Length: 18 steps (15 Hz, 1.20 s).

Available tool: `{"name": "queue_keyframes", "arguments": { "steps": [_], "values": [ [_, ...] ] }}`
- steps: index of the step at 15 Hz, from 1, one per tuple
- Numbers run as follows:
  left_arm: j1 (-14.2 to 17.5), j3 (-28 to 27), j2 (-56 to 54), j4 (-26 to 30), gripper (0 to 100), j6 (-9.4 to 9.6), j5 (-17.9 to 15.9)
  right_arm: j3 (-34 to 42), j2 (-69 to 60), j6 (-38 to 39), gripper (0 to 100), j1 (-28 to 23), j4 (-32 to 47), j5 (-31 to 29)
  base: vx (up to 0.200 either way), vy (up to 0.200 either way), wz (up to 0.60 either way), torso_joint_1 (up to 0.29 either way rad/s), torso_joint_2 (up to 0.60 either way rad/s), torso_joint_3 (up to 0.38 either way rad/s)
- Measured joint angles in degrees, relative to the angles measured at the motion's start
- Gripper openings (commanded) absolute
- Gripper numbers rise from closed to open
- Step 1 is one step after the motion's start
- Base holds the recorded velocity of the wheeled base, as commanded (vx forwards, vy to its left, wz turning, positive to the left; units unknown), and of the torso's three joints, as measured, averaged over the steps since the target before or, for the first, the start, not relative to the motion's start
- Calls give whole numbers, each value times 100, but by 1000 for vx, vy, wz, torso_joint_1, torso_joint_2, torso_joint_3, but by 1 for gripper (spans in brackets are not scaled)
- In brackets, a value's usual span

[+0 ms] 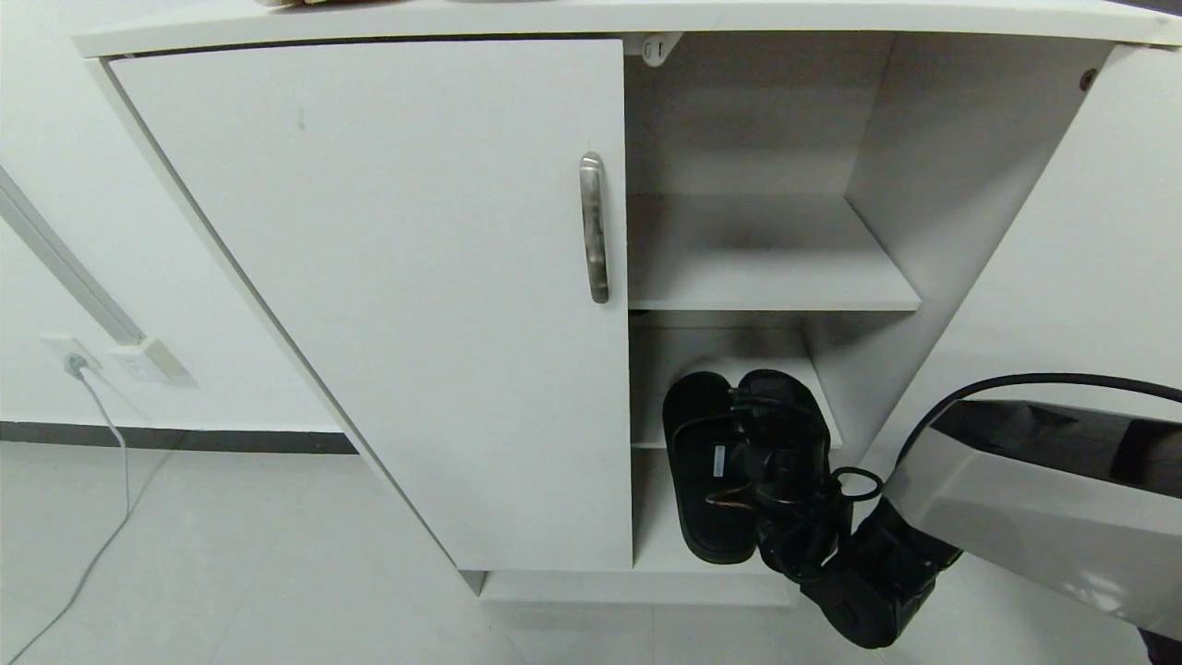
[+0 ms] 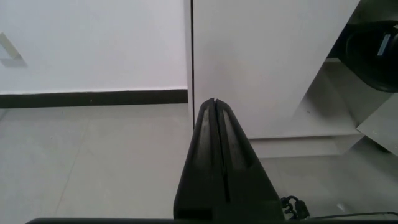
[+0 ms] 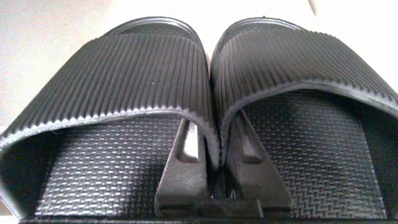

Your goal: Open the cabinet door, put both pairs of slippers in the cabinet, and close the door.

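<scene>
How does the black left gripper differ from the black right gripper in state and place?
The left gripper is shut on nothing; the right gripper is shut on the pair of black ribbed rubber slippers, pressing them together. The left gripper is over the floor before the closed white door; the right gripper is low before the open side of the cabinet. Both are black.

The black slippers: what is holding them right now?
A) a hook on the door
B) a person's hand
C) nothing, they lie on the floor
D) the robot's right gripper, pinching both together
D: the right gripper is shut on the touching inner strap edges of the black slippers, low at the open side of the cabinet.
</scene>
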Motion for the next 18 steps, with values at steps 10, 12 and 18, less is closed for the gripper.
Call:
{"name": "queue_keyframes", "arguments": {
  "steps": [10, 12, 18],
  "values": [
    [0, 0, 0, 0, 0, 6, -1, -2241, 660, 2, 0, -568, 1224, 211, 0, 0, 0, 0, 0, 0],
    [0, 0, 0, 0, 0, 6, -1, -2599, 814, -26, 0, -645, 1481, 514, 0, 0, 0, 0, 0, 0],
    [0, 0, 0, 0, 0, 0, 10, -3506, 1031, -33, 0, -756, 2206, 591, 0, 0, 0, 0, 0, 0]
  ]
}}
